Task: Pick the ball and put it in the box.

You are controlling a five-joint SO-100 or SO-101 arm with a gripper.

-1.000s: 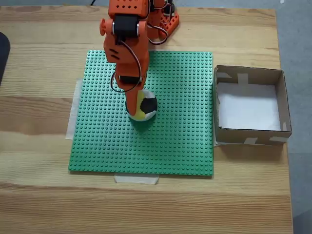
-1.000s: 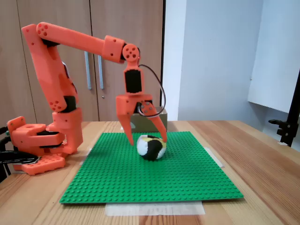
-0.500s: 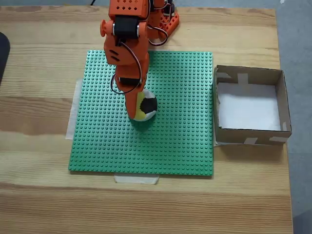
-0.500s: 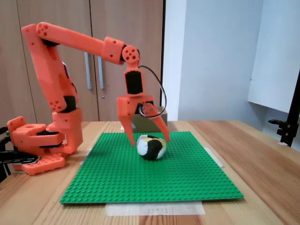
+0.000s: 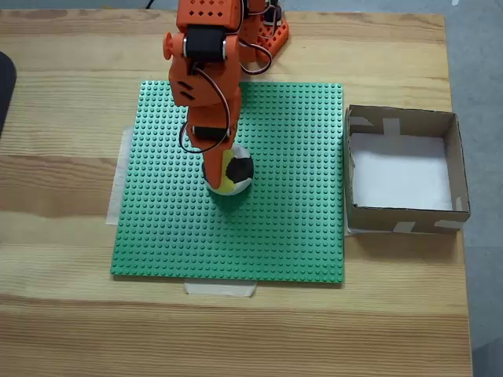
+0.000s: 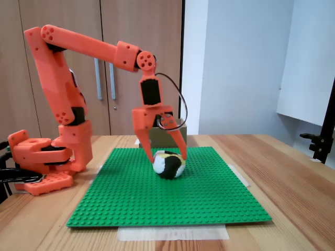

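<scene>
Orange arm (image 6: 63, 99) base sits at left of the side fixed view, reaching right and down; gripper (image 6: 168, 155) is over the ball (image 6: 168, 164), fingers spread to either side of it, tips at its upper flanks, not clamped; ball rests on the green studded baseplate (image 5: 275, 228), centre-left of the top fixed view (image 5: 230, 172), partly hidden under the arm; box (image 5: 405, 170) sits at right of that view, just beside the baseplate's right edge, white bottom bare.
</scene>
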